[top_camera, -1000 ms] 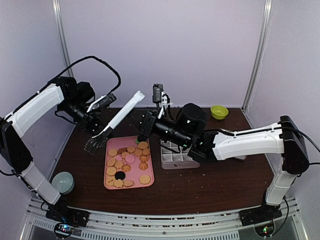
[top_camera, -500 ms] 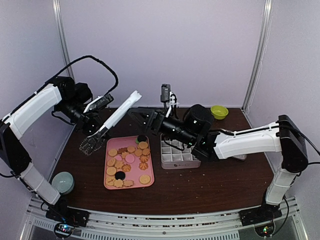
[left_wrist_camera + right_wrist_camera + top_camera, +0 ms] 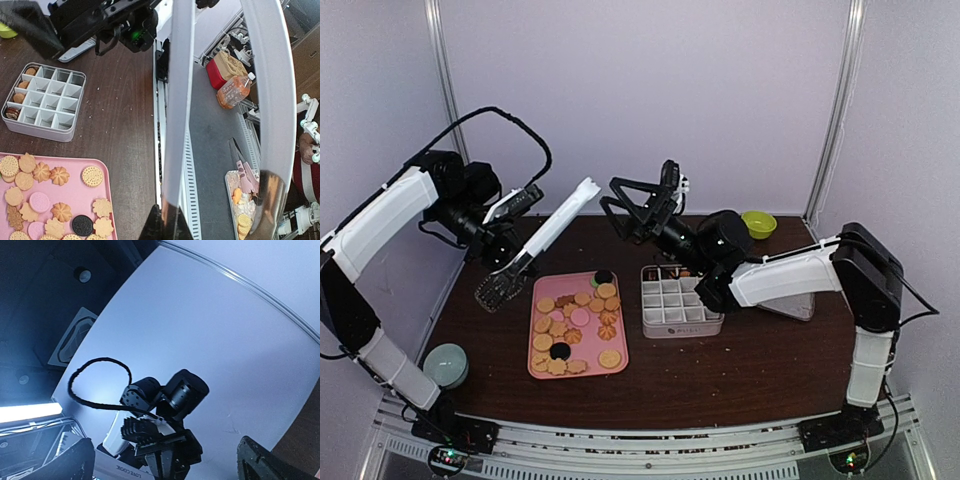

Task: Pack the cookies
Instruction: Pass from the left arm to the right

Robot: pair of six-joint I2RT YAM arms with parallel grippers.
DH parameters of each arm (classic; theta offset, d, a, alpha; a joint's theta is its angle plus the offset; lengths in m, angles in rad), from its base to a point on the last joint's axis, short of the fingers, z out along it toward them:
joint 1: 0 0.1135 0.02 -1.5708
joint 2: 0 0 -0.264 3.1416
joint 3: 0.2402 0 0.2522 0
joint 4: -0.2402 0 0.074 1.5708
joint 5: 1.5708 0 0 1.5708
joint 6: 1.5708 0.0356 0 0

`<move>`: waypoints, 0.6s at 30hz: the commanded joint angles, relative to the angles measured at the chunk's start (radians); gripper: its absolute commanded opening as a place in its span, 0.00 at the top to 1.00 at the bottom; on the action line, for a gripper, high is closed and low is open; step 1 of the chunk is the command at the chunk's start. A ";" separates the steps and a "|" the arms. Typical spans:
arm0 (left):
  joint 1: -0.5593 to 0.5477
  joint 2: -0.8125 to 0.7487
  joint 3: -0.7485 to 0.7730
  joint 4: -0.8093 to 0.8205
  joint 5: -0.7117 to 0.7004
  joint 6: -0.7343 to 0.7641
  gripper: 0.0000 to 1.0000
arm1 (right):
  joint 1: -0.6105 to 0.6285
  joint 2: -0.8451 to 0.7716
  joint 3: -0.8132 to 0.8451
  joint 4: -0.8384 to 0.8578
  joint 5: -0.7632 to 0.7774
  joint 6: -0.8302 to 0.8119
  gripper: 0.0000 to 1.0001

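Left gripper (image 3: pixel 517 255) clenched on tongs (image 3: pixel 565 215), held tilted over the table's far-left side. Cookies (image 3: pixel 560 327) mostly on pink tray (image 3: pixel 590 350), left-centre; a few in the end cells of grey divided box (image 3: pixel 680 325) just right. Right gripper (image 3: pixel 618 208) raised, jaws spread wide, empty.
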 commanded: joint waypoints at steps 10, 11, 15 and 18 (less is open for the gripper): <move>0.005 -0.007 0.038 -0.015 0.025 0.017 1.00 | 0.102 -0.239 -0.009 -0.553 0.002 -0.428 0.07; 0.004 -0.006 0.039 -0.015 0.027 0.016 1.00 | 0.105 -0.237 -0.010 -0.559 0.001 -0.430 0.09; 0.004 -0.006 0.046 -0.015 0.031 0.010 1.00 | 0.106 -0.263 -0.076 -0.550 0.046 -0.433 0.01; 0.004 -0.006 0.048 -0.015 0.032 0.008 1.00 | 0.110 -0.304 -0.124 -0.558 0.074 -0.467 0.00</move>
